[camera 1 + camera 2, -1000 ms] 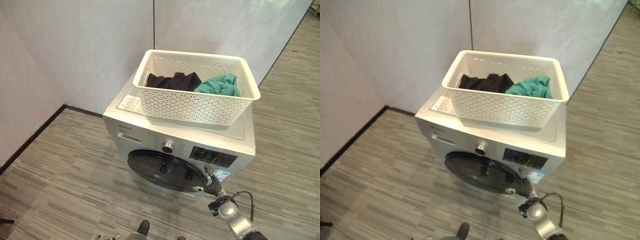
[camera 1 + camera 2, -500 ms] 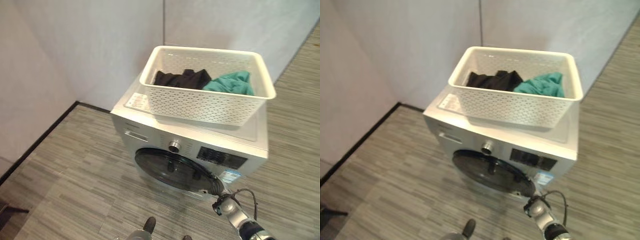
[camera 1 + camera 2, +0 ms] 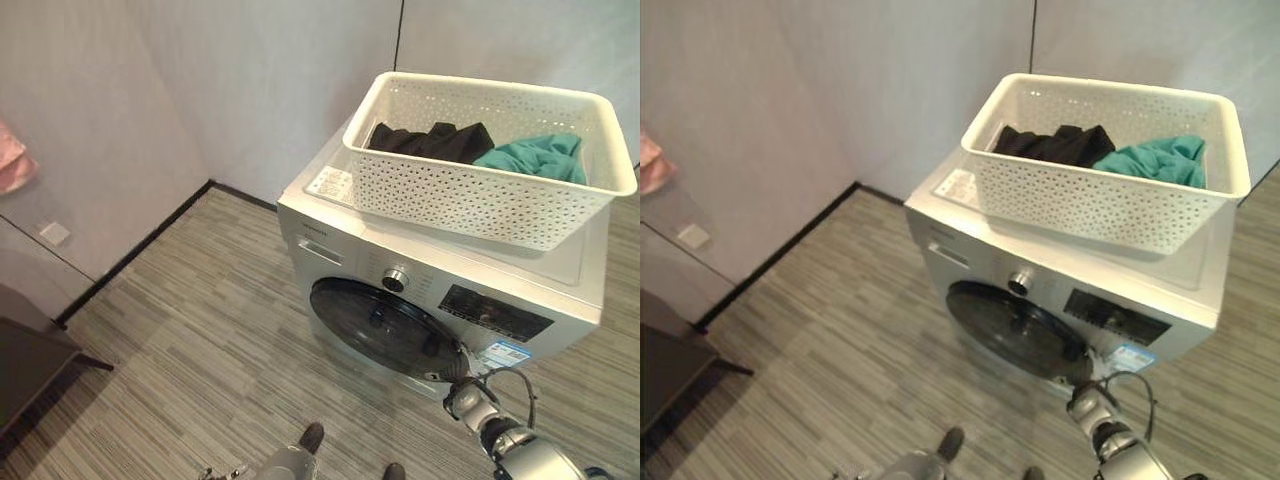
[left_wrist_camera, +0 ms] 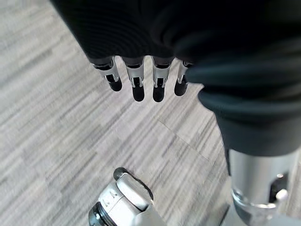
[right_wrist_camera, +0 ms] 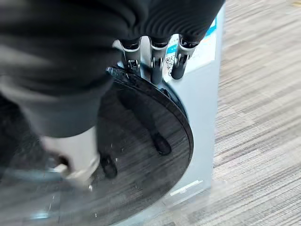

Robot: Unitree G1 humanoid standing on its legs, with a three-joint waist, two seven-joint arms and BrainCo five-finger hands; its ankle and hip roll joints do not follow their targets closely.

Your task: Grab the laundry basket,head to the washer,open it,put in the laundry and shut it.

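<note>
A white perforated laundry basket (image 3: 480,195) stands on top of the silver washer (image 3: 330,215), holding a black garment (image 3: 430,140) and a teal one (image 3: 535,158). The washer's dark round door (image 3: 385,328) lies flat against the front. My right hand (image 3: 458,378) is at the door's lower right edge. In the right wrist view its fingers (image 5: 157,61) are fairly straight, with the tips on the door's rim (image 5: 181,110) beside a blue-and-white sticker. My left hand (image 4: 141,70) hangs over the floor with relaxed fingers and holds nothing.
The washer stands in a corner of pale walls with a black baseboard (image 3: 130,255). Grey striped flooring (image 3: 200,340) spreads to the left and front. A dark piece of furniture (image 3: 25,370) and a pink cloth (image 3: 12,160) sit at the far left.
The camera has turned left, so washer and basket now show further right and the dark furniture has come into view. My right hand stays at the door's lower right edge.
</note>
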